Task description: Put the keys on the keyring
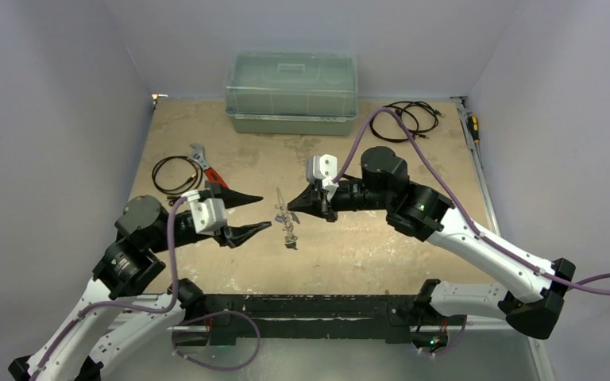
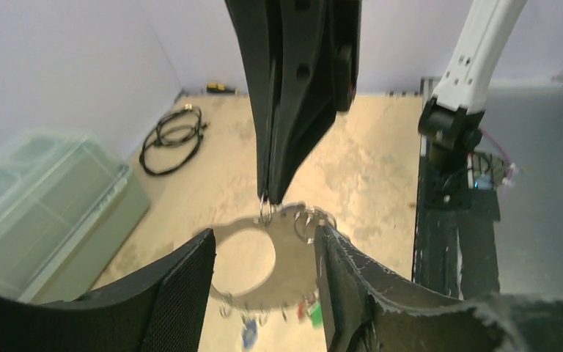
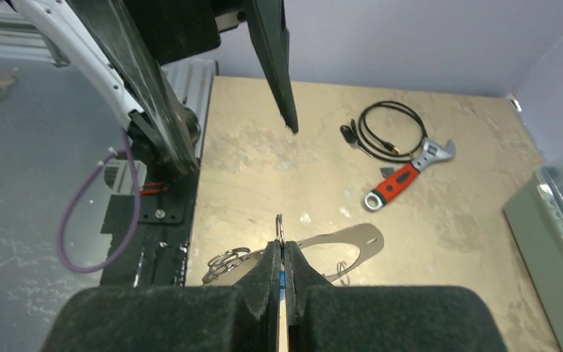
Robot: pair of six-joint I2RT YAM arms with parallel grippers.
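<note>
1. Left of the keyring, the left end effector gapes, its black mesh-textured pads flanking that flat silvery loop.
2. Along the keyring's lower rim hang blurred keys with coloured plastic tags.
3. At the keyring's top edge, the tapered black right end effector is clenched on it.
</note>
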